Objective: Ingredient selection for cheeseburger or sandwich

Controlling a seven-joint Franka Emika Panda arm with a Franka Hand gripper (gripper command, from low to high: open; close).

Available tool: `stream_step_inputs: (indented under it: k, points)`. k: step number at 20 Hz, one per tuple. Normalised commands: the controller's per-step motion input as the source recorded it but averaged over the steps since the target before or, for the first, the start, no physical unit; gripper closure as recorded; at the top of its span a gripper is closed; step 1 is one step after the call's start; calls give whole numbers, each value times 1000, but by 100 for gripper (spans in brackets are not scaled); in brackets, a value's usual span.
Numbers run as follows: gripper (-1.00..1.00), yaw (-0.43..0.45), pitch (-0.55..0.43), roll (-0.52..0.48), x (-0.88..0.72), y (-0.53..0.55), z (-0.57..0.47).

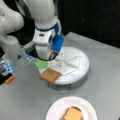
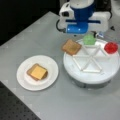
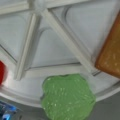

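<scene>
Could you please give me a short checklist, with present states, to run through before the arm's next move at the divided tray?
1. Gripper position: ok. The gripper hangs over the divided tray, nearest the green leaf piece.
2. Jaws open or shut: cannot tell; they do not show in any view.
3. Green leaf piece free in the tray: ok, the wrist view shows it uncovered at the rim.
4. Toast square seated: not ok, it overhangs the tray's edge in both front views.
5. Stack on the white plate: ok, the cheese square lies on top of it.
6. Red disc: ok, lying at the tray's rim.
</scene>
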Motion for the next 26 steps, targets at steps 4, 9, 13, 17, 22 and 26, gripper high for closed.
stream_step_inputs:
  k: [4,9,13,17,22,26]
  points:
    - [-100,-381,-3,-27,-144,-286,22]
    - [-100,-414,-14,33,-83,-168,56]
    - [-100,-299,-28,118,12,-21,147]
    - [-100,-203,-40,272,64,-63,93]
    - [-100,-39,-38,401,92,-264,-35]
    - [-100,75,-15,360,147,-384,-79]
